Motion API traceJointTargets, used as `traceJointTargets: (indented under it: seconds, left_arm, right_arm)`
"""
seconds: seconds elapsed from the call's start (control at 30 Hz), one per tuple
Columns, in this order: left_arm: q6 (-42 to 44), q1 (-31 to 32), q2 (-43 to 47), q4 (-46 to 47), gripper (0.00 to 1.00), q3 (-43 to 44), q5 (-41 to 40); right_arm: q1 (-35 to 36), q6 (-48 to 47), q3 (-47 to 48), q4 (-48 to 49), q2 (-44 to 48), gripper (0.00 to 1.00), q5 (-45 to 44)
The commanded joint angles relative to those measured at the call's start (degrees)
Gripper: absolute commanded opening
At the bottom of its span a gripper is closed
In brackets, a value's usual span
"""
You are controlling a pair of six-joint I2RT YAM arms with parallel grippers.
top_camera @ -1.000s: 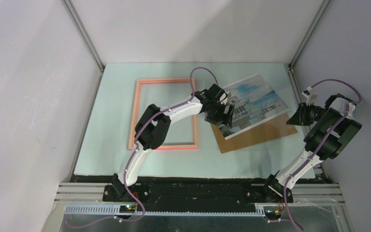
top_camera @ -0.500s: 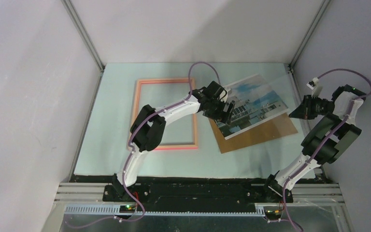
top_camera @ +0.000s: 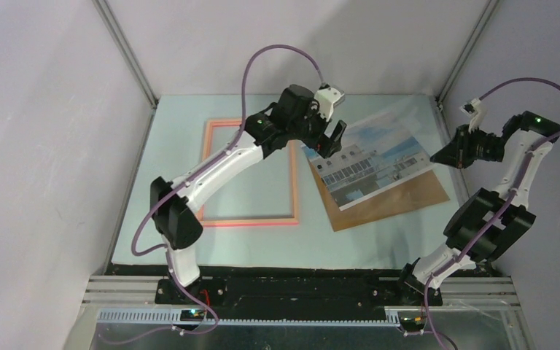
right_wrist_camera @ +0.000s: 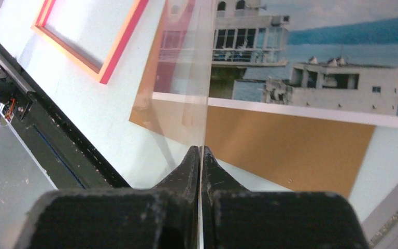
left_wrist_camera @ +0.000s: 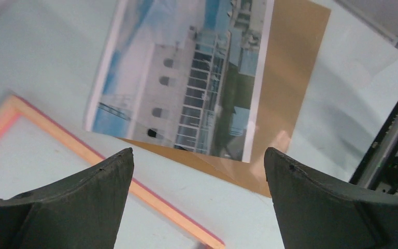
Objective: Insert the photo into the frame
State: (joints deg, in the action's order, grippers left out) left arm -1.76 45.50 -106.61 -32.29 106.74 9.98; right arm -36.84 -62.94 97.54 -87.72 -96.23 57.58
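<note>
The photo [top_camera: 368, 164] of a white building and sea lies face up on a brown backing board [top_camera: 401, 200] right of centre. The salmon-pink frame [top_camera: 208, 175] lies flat to its left, with nothing inside it. My left gripper [top_camera: 332, 138] hovers open and empty above the photo's far-left corner; its wrist view shows the photo [left_wrist_camera: 186, 98] and a frame edge [left_wrist_camera: 109, 166] below the gripper [left_wrist_camera: 199, 171]. My right gripper [top_camera: 437, 158] is shut on the edge of a clear pane [right_wrist_camera: 186, 78], held tilted above the photo [right_wrist_camera: 311, 67].
The backing board [right_wrist_camera: 290, 150] sticks out from under the photo towards the near right. The enclosure's metal posts and grey walls stand close behind and to the right. The black base rail [right_wrist_camera: 57, 150] runs along the table's near edge.
My left gripper has risen off the photo's left edge and moved towards the back, its arm stretched out. My right gripper has lifted well up with the pane.
</note>
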Motion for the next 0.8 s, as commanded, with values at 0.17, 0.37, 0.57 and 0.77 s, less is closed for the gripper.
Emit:
traceJointTargets:
  seconds: [0.17, 0.37, 0.57, 0.77]
  left_arm:
    - [11.08, -0.28, 4.56, 0.31, 1.00, 4.99, -1.16]
    - [14.57, -0.55, 6.99, 0.20, 1.00, 5.74, 1.09]
    - [19.79, -0.50, 11.30, -2.18, 1.00, 5.78, 3.64]
    - [24.59, -0.63, 16.52, -4.43, 1.00, 4.12, 1.76]
  right_arm:
    - [6.72, 0.54, 3.33, -4.12, 8.65, 0.00, 6.79]
    - [9.56, 1.70, 3.73, -4.14, 13.87, 0.00, 8.90]
    - [12.15, 1.94, 3.84, -4.04, 19.34, 0.00, 10.50]
    - [17.46, 4.32, 3.02, -1.88, 24.15, 0.00, 10.29]
